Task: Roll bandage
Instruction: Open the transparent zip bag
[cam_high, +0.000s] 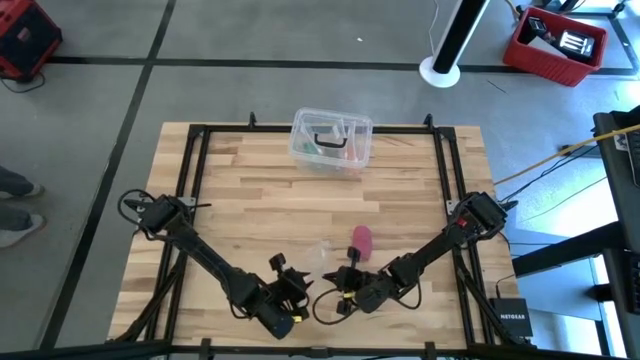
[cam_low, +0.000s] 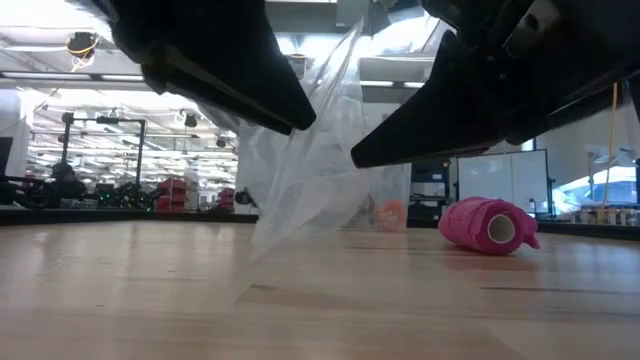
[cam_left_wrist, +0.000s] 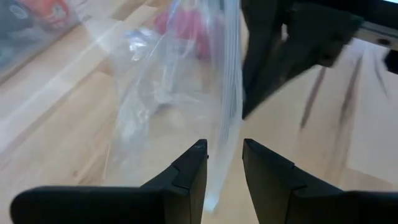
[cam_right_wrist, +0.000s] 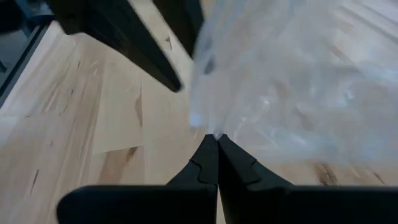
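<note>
Right now your right claw (cam_right_wrist: 217, 140) pinches the clear wrapper (cam_low: 310, 160) off the surface (cam_low: 150, 290), left claw (cam_left_wrist: 224, 152) half-spread around it, the rolled bandage (cam_low: 487, 225) already free.

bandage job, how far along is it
Looks done: the bandage lies on the table as a pink roll, out of its wrapper. In hand: the right gripper is shut on the clear plastic wrapper, held up off the wood, with the left gripper open around the wrapper's edge. Left: no gripper touches the roll; any further rolling hasn't started.
</note>
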